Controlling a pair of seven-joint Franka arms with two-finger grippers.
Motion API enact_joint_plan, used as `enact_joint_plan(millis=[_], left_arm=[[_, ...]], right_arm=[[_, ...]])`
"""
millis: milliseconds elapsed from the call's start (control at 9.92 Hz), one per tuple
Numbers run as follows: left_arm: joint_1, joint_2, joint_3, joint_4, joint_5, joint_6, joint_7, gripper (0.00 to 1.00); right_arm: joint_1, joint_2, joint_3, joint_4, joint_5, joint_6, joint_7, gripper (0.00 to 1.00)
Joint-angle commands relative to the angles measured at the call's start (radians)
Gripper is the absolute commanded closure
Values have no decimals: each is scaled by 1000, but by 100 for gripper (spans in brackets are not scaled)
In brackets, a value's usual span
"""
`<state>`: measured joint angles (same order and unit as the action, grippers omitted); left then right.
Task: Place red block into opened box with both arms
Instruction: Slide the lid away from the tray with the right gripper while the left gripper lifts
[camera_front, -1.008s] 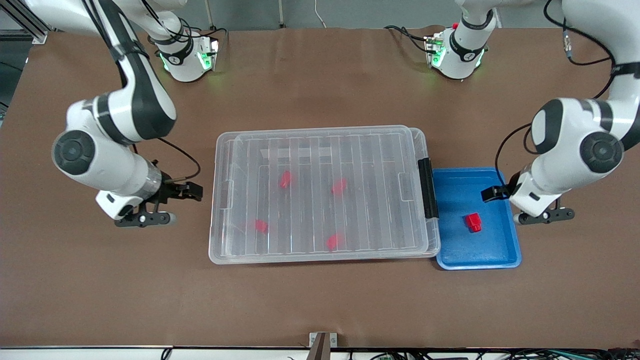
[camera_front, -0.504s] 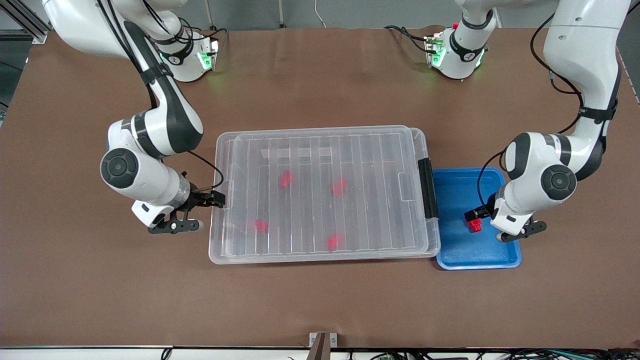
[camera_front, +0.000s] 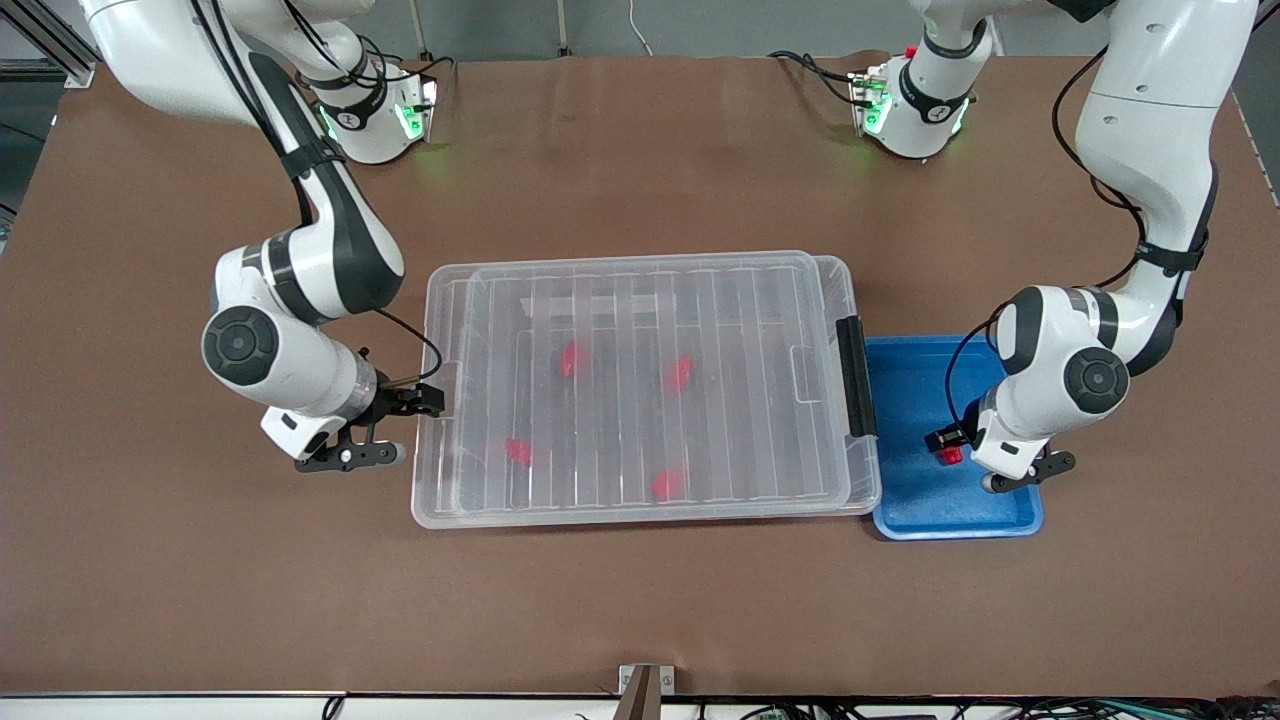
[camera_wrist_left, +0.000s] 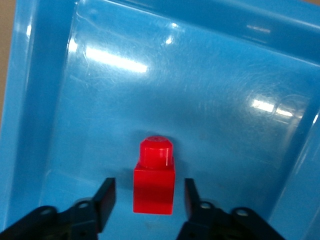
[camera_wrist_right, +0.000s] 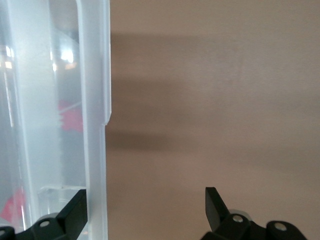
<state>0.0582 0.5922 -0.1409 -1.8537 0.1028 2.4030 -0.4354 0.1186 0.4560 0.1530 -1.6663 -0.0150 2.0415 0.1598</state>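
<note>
The red block (camera_front: 949, 456) lies in the blue tray (camera_front: 905, 360). My left gripper (camera_front: 943, 447) is down in the tray and open. In the left wrist view the red block (camera_wrist_left: 154, 178) stands between the fingers (camera_wrist_left: 106, 197) with a gap on each side. The clear box (camera_front: 650, 510) sits mid-table with its ribbed lid (camera_front: 640, 300) on. My right gripper (camera_front: 428, 402) is open at the box's end toward the right arm. In the right wrist view one of its fingers (camera_wrist_right: 76, 214) is at the lid's rim (camera_wrist_right: 95, 150), the other over bare table.
Several red blocks show through the lid, one of them (camera_front: 679, 372) near the middle. A black clip handle (camera_front: 856, 375) closes the box's end beside the tray. Brown table surrounds the box and tray.
My left gripper came down into the tray around the red block and its fingers narrowed. My right gripper reached the box's end, and the lid's edge there shifted slightly.
</note>
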Motion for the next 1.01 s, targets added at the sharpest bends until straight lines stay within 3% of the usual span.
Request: enact_joint_plan(millis=[0,101,303,403,605,908], left_arm=[[6,40,-2,5,21,28,-20,60],[12,40,-3,5,21,28,-20,74],[20,29,-3,1,21,19,-16,93],[22,-21,-6,1,21,-16,-14,97],[12,-173,-16,22,21,-259,-5,98],[12,-322,-165,45,15,-430,-25,98]], right_arm=[[-52,-5,8,-4,-66,-32,-43,0],[-72,-7,8,0,-71,-50,-77,0],[-125,-14,5,5,-71,-82,-166,0],[-141,-16,2,5,-71,-87,-196,0],[-174,-17,0,7,-71,-95,-255,0],[-215,-17,-1,19,-75,-109,-324,0]])
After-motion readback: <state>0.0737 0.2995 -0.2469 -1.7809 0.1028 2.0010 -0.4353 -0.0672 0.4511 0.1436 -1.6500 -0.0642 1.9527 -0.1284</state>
